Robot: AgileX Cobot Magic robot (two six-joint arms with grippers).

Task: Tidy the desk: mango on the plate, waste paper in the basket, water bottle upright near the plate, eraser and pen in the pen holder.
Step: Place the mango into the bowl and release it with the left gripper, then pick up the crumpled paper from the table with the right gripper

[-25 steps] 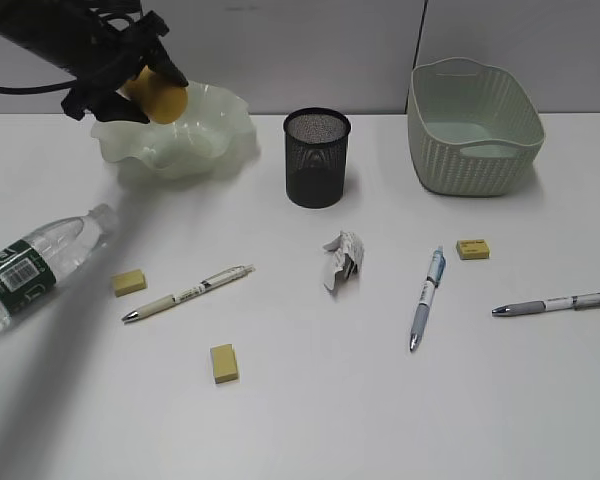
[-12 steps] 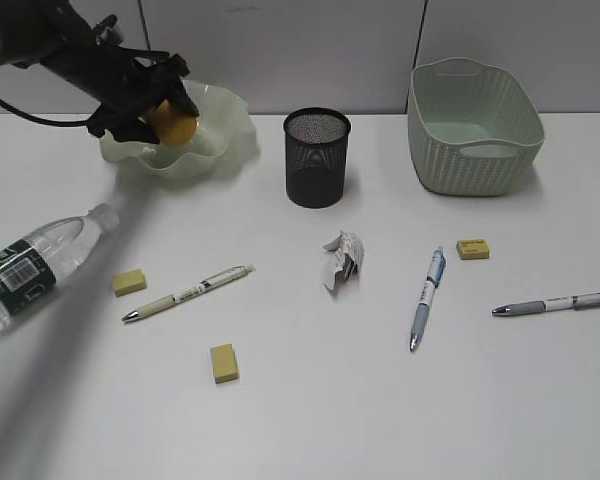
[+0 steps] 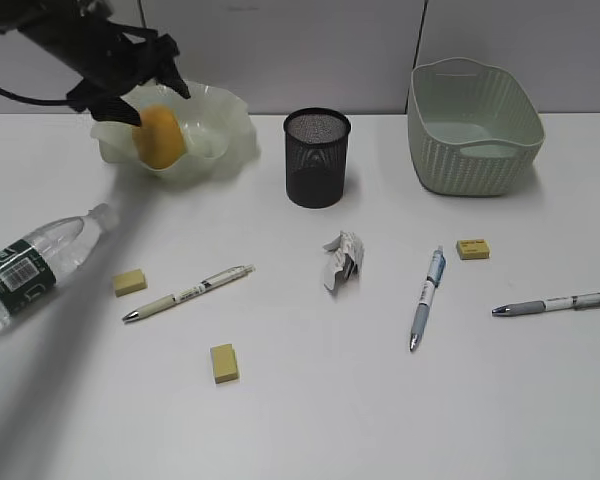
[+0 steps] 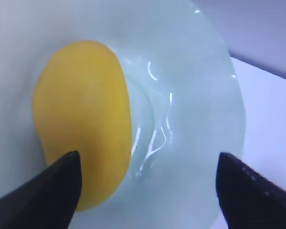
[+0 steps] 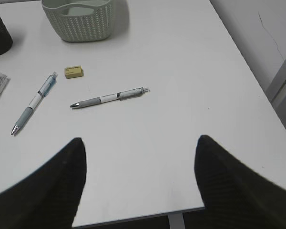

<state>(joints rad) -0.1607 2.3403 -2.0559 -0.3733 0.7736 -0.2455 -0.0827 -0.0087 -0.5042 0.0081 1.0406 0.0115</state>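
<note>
The mango (image 3: pixel 158 137) is seen lying inside the plate (image 3: pixel 220 130), at the left of its hollow, with the left gripper (image 3: pixel 130 92) held just above it; the two black fingers (image 4: pixel 47 191) are spread wide apart on either side and nothing is clasped between them. In the left wrist view the fruit fills the left part of the pale green dish, one fingertip overlapping its lower edge in the picture, though contact cannot be told. The right gripper (image 5: pixel 138 181) is shown only by its own wrist camera, above the right part of the desk (image 3: pixel 380 400), its fingers parted and empty.

The water bottle (image 3: pixel 30 262) is laid on its side at the left edge, well apart from the plate. The waste paper (image 3: pixel 343 258) is found near the middle of the tabletop, in front of the pen holder (image 3: pixel 317 157). The basket (image 3: pixel 474 127) stands at the far right. Three yellow erasers are scattered: one (image 3: pixel 129 282) near the bottle, one (image 3: pixel 224 362) nearer the front, one (image 3: pixel 473 248) in front of the basket. Three pens are laid flat: a cream one (image 3: pixel 188 292), a blue one (image 3: pixel 427 296) and a grey one (image 3: pixel 555 303)
</note>
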